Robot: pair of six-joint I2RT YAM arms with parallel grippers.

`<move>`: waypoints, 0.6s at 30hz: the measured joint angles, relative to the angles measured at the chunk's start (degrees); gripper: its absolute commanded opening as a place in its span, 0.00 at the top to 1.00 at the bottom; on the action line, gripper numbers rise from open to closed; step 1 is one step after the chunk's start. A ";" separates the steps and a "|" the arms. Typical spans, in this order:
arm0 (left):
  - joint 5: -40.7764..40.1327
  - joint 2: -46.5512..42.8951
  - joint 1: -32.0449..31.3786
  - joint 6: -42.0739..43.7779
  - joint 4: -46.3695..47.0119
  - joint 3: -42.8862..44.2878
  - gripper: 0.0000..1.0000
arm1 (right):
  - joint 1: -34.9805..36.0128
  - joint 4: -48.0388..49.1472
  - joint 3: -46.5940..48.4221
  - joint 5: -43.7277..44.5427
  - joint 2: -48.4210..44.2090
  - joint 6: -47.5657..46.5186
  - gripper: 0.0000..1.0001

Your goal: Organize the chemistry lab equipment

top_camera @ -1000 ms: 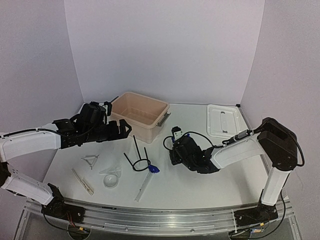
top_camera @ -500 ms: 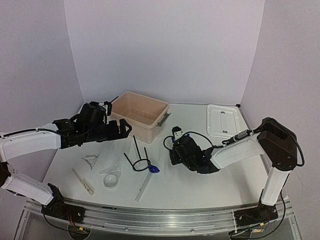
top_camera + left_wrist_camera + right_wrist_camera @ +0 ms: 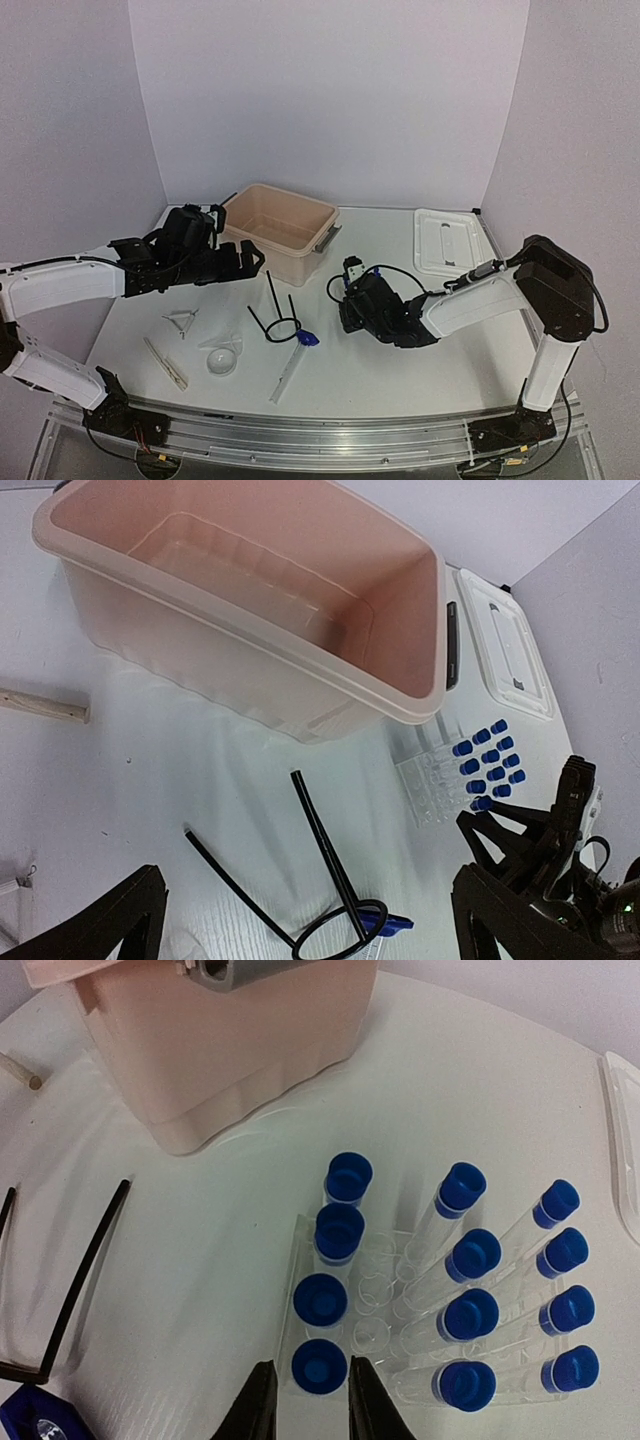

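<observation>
A clear tube rack (image 3: 375, 1305) stands on the white table just right of the tub and holds several blue-capped tubes (image 3: 470, 1255). My right gripper (image 3: 312, 1405) hangs low over its near corner. Its fingers are slightly parted on either side of the nearest tube's cap (image 3: 320, 1365), with a thin gap showing. In the top view this gripper (image 3: 345, 300) covers the rack. My left gripper (image 3: 310, 920) is wide open above the black wire ring stand (image 3: 330, 880), holding nothing. A clear funnel (image 3: 222, 355), a wooden clamp (image 3: 165, 362) and a blue-tipped clear tube (image 3: 295, 355) lie front left.
The beige tub (image 3: 280, 230) sits at the back centre, close to the left gripper (image 3: 245, 258) and the rack (image 3: 440, 775). A white lid (image 3: 445, 240) lies at the back right. A small wire triangle (image 3: 180, 320) rests on the left of the table.
The right gripper's jaws have eased apart around the nearest tube's cap. Both arms stay almost where they were.
</observation>
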 measured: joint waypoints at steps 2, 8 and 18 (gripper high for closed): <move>0.00 0.17 0.00 0.08 0.00 0.01 0.00 | 0.00 -0.12 0.07 -0.08 0.00 -0.02 0.76; 0.00 0.26 0.00 0.10 0.03 0.08 0.00 | 0.00 -0.30 0.57 -0.34 0.00 -0.23 0.65; 0.36 0.86 0.00 0.26 0.98 0.99 0.00 | 0.00 -2.42 0.52 -2.67 -4.44 -0.23 0.42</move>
